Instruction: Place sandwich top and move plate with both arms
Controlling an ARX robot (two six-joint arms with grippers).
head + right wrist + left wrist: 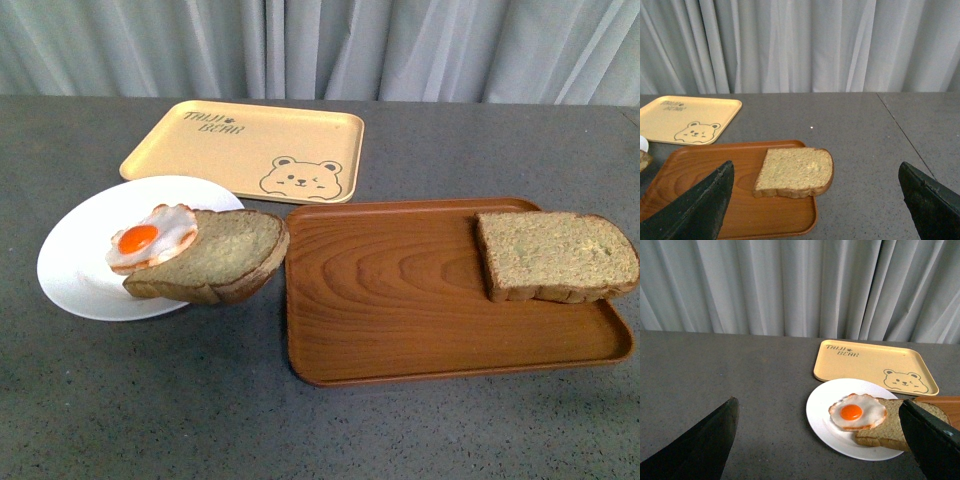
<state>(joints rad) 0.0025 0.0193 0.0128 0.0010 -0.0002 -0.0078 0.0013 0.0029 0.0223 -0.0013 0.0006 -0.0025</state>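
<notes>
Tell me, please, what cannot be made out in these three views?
Front view: neither arm shows; the egg-topped slice covers part of the plate.
Left wrist view: a finger of the left gripper hides that slice's end and much of the wooden tray.
Right wrist view: the frame edge cuts the plate to a sliver.
</notes>
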